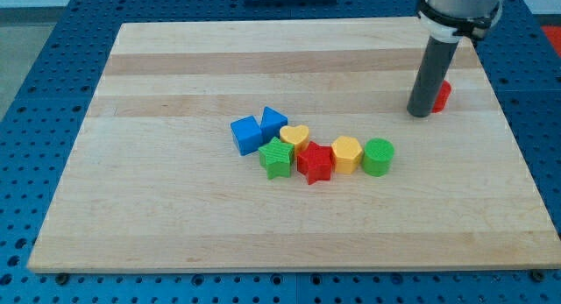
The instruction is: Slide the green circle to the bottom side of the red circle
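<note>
None of the sliding looks done yet: the green plastic circle (379, 157) sits at the right end of a row of blocks near the middle of the pale wooden counter (175, 67), well apart from the red plastic circle (442, 95), which lies toward the view's upper right, half hidden behind the dark rod. Beside the green circle lie a yellow hexagon-like block (347, 153), a red star (315, 162), a green star (276, 158), a yellow heart (294, 135) and two blue blocks (245, 134) (273, 122). The arm carries no gripper; its tip (422, 113) rests just left of the red circle, so the whole push up and rightward seems to remain.
</note>
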Motion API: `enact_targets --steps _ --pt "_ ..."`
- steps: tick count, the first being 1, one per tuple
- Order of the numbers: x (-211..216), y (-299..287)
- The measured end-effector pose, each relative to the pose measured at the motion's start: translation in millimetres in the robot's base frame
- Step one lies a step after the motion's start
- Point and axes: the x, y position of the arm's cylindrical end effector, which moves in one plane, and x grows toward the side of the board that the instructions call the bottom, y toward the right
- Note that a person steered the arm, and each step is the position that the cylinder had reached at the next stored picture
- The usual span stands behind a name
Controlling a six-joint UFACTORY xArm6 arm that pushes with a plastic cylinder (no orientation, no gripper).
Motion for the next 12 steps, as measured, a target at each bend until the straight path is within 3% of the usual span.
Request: enact_targets --steps 1,4,7,8,10,11,12 --pt "-1.2 31.1" --pt "27.3 10.4" --pt "31.3 -115.8" --pt "96.0 -115.7" --pt "95.1 -109.6" --pt "56.9 -73.7" --pt "52.8 -46.9"
